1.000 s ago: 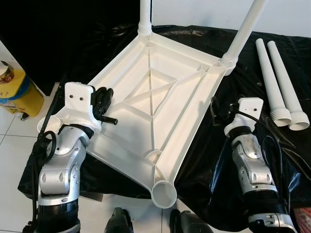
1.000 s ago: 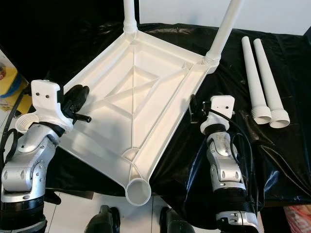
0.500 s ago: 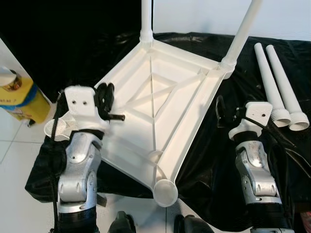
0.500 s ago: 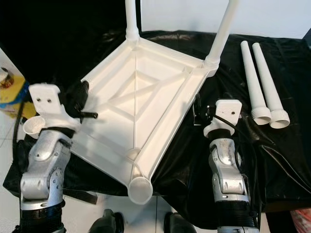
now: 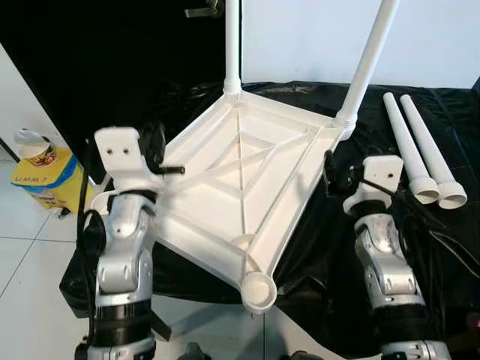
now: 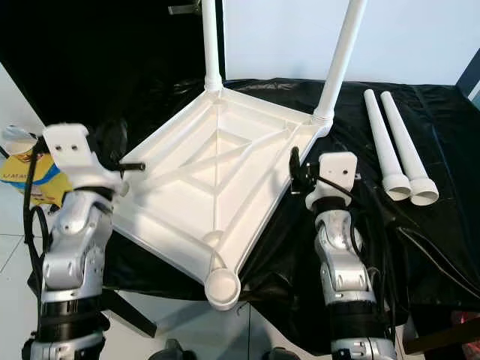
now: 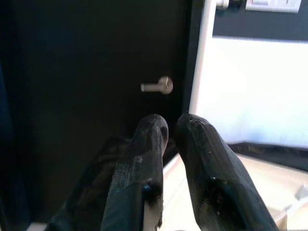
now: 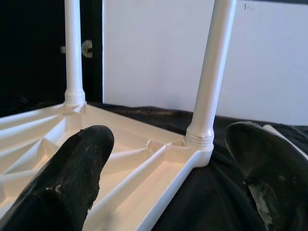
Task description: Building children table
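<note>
The white plastic table top (image 5: 240,187) lies upside down on a black sheet. Two white legs stand in its far corner sockets, one at the far left (image 5: 232,45) and one at the far right (image 5: 369,64). The near corner socket (image 5: 259,291) has nothing in it. Two loose legs (image 5: 420,150) lie side by side at the right. My left gripper (image 7: 171,130) hovers over the top's left edge, shut with nothing between its fingers. My right gripper (image 8: 168,139) is open just off the top's right edge, facing the far right leg (image 8: 211,72).
A yellow box with a cup on it (image 5: 41,176) stands on the white tiled floor at the left. The black sheet (image 5: 450,247) spreads out to the right. A dark door with a metal handle (image 7: 159,86) and a white wall stand behind.
The camera has lifted, so more of the wall and the legs shows. My left gripper has risen a little beside the top's left edge. The right gripper has also risen a little by the right edge.
</note>
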Motion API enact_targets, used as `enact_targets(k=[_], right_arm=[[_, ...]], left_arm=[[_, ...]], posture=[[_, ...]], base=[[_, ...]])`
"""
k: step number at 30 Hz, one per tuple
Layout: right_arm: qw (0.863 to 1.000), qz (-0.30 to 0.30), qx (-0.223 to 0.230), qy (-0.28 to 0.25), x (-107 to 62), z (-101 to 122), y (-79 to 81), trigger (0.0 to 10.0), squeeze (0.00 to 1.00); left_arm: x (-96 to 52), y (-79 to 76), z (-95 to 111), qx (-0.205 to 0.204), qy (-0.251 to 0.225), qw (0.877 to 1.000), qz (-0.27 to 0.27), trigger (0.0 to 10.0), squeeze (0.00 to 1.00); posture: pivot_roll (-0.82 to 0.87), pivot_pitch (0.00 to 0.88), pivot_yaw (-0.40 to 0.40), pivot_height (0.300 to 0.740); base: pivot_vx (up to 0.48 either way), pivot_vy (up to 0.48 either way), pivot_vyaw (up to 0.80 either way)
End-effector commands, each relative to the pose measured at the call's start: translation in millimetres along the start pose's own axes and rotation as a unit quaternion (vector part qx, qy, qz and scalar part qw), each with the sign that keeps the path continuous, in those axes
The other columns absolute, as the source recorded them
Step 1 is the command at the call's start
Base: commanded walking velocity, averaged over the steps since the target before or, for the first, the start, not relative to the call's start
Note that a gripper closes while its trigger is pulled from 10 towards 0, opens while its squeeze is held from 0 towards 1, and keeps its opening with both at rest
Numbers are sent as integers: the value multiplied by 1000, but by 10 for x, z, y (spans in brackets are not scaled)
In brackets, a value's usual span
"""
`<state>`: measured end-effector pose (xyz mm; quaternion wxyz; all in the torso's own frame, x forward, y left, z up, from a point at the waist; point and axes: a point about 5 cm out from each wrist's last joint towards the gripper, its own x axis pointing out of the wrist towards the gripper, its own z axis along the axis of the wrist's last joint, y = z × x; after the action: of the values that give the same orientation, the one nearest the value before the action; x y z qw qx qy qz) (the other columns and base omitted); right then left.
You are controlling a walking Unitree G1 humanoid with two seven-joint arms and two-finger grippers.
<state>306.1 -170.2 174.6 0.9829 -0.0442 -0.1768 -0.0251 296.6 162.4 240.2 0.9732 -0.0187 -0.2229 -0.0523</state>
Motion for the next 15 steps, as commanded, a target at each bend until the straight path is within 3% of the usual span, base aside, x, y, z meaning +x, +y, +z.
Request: enact_targets(k=[1, 11, 15], right_arm=[[1000, -6, 0, 11, -4, -70, -21, 10000, 0], [999, 0, -6, 40, -130, -240, -41, 10000, 0], [999, 16, -15, 46, -172, -292, -35, 10000, 0]], left_arm=[[-3, 22, -136, 2, 23, 1000, -8, 10000, 0], [-182, -41, -380, 3, 62, 998, -31, 10000, 0], [-279, -60, -552, -6, 100, 995, -29, 10000, 0]], posture=[[23, 0, 10, 740], [16, 0, 9, 740], [11, 0, 9, 740]], base=[[0, 0, 0], [0, 0, 0], [0, 0, 0]])
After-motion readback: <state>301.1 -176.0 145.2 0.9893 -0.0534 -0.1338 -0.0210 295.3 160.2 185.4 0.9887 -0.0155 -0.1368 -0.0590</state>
